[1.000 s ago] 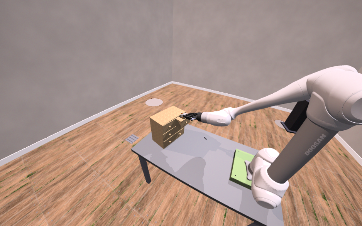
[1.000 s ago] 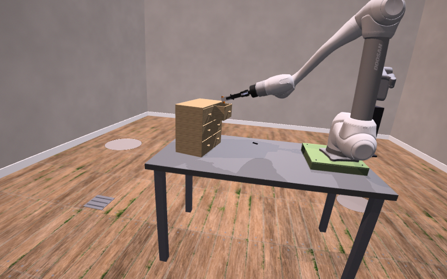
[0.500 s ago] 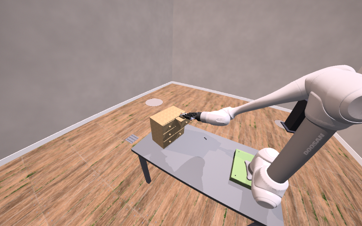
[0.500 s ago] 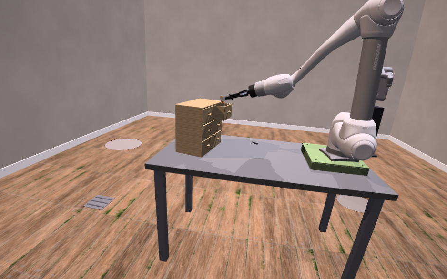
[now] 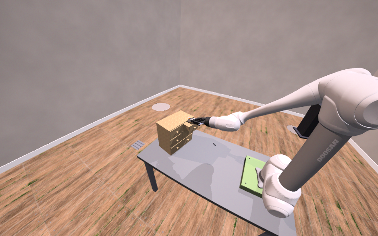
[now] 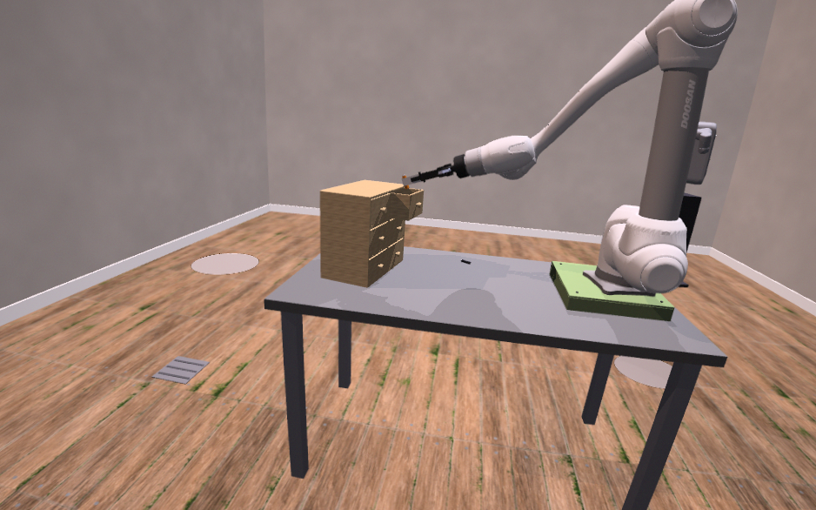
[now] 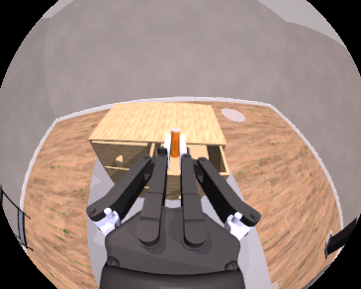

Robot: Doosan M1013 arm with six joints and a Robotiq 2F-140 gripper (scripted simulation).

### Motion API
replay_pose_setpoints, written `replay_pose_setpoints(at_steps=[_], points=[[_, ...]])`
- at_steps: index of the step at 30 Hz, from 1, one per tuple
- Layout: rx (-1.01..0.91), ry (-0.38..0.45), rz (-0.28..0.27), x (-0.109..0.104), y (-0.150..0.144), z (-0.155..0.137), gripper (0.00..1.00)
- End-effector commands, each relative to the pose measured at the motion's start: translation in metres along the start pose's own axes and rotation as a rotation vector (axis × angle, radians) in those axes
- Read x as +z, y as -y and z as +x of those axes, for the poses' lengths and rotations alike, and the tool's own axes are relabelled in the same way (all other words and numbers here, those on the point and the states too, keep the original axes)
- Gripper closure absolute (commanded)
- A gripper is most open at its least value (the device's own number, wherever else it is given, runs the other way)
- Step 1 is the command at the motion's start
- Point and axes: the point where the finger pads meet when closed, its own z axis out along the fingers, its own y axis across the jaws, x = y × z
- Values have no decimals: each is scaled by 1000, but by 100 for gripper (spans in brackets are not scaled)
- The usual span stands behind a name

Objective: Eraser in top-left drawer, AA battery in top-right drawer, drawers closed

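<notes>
Your gripper [image 7: 175, 155] is clamped on the battery [image 7: 175, 143], hanging right over the open top-right drawer [image 6: 414, 201] of the chest [image 6: 353, 229]. A small dark thing [image 6: 464, 261] lies on the table [image 6: 525, 310].

- Dark-legged grey counter [image 6: 398, 304] on wood-plank floor [image 6: 113, 443].
- Green base plate [image 6: 613, 307] near one counter end.
- Grey floor vent [image 6: 180, 370]; pale round floor disc [image 6: 224, 263].
- Plain grey walls [image 6: 113, 114].
</notes>
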Motion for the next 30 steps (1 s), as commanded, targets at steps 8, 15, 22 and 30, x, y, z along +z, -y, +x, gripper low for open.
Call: replay_pose_setpoints(at_steps=[8, 15, 22, 30], points=[[0, 0, 0, 0, 0, 0, 87], [0, 0, 0, 0, 0, 0, 83], [0, 0, 0, 0, 0, 0, 0], [0, 0, 0, 0, 0, 0, 0]])
